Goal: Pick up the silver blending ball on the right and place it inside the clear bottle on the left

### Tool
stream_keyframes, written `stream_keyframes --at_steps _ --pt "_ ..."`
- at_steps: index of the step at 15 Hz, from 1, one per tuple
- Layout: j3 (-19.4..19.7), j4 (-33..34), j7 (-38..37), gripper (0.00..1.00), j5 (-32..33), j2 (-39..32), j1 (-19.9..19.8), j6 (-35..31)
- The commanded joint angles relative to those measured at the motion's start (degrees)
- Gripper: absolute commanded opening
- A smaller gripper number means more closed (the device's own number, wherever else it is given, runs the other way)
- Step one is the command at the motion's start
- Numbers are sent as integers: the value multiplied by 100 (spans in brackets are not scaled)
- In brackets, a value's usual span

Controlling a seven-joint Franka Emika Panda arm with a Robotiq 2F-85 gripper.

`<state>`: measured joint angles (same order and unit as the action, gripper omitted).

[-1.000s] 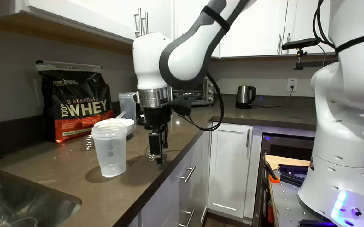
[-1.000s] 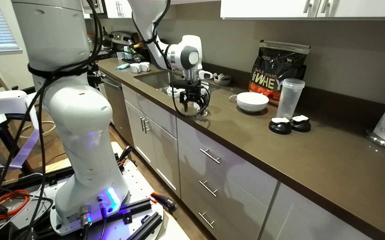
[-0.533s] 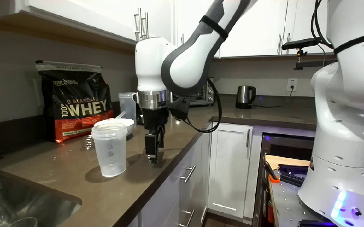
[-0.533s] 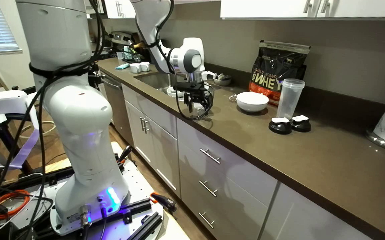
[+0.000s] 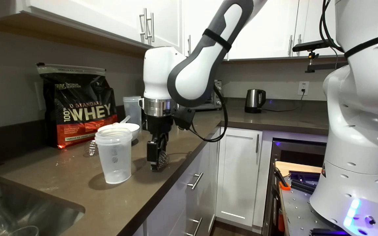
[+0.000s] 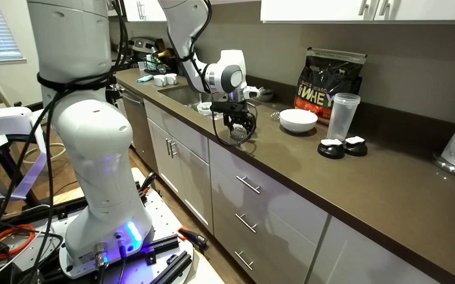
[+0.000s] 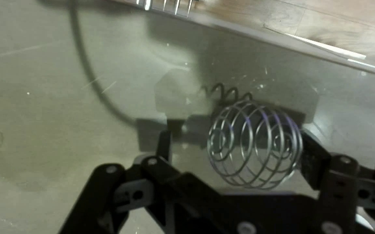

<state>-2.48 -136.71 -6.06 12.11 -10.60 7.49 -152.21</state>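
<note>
Your ball (image 7: 255,146) sits between your gripper's (image 7: 235,143) fingers, near the front edge of the counter (image 6: 369,193); probably resting on it, can't confirm. Fingers spread, nothing pinched: clear gap on one side, ball touching or just beside the finger (image 7: 316,162) at right in the wrist view, can't tell which. You have it pointing down, presumably to straddle the ball and squeeze from both sides. Ball's near round, no real long axis; coil runs end loop to end loop roughly finger to finger, so you'd likely press on its ends. Centre it, or it may roll. Nearby, the bottle (image 5: 114,160) stands upright in an exterior view, long axis vertical, mouth up, no lid seen: suits a drop from above. Another ball (image 5: 92,149), the bowl (image 6: 298,120) and the bag (image 6: 326,81) sit farther back, likely to keep your workspace free.
</note>
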Motion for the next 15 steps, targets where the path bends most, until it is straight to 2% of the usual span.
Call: stream_keyframes --at_steps 1,2,5,6,7,8,9,11,15 --pt "65 83 -172 63 82 -82 3 -54" --pt "87 93 -213 68 106 -70 15 -8" --pt "147 126 -385 70 211 -39 56 65" --pt "162 131 -420 42 229 -40 63 70" --pt "173 135 -440 69 237 -43 65 77" --pt "184 136 -471 72 259 -47 70 73" --pt "193 140 -504 92 285 -51 74 80" --pt "237 152 -644 100 408 -29 100 150" --pt "284 166 -869 100 618 -27 119 219"
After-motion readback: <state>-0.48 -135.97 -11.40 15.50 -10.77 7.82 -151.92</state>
